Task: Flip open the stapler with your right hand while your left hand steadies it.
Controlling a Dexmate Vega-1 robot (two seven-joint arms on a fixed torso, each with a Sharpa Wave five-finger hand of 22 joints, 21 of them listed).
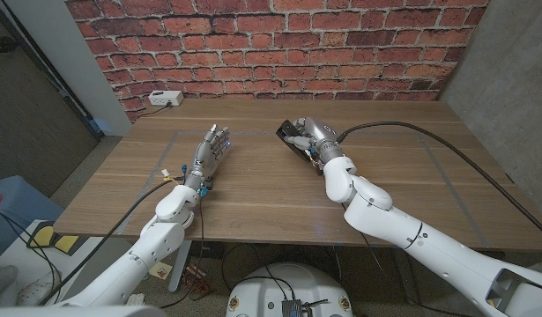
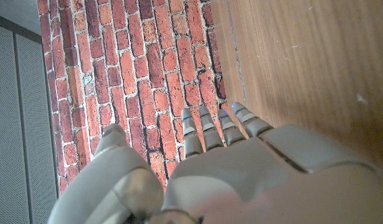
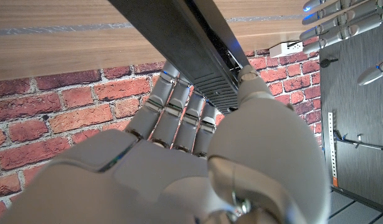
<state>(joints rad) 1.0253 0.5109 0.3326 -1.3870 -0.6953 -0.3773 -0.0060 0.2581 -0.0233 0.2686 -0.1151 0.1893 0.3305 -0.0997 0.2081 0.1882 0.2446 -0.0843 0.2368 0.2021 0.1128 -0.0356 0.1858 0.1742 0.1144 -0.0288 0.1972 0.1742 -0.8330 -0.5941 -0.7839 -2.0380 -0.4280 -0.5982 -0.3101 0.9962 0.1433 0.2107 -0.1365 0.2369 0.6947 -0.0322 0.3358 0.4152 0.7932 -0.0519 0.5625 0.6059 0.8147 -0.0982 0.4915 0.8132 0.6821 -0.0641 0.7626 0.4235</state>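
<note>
right hand [image 1: 313, 136] gripping black stapler [image 1: 288, 139] above wooden table [image 1: 253, 198], left hand [image 1: 211, 150] apart, fingers extended, holding nothing

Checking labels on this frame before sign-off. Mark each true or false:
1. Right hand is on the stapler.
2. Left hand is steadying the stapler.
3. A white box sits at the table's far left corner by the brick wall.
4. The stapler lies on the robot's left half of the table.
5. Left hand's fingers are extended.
1. True. The right hand has its fingers around the black stapler; the right wrist view shows them against it.
2. False. The left hand is apart from the stapler and holds nothing.
3. True. The white box sits there, with a cable attached.
4. False. It is held right of centre, towards the far side.
5. True. The fingers reach out straight, above the table.
</note>
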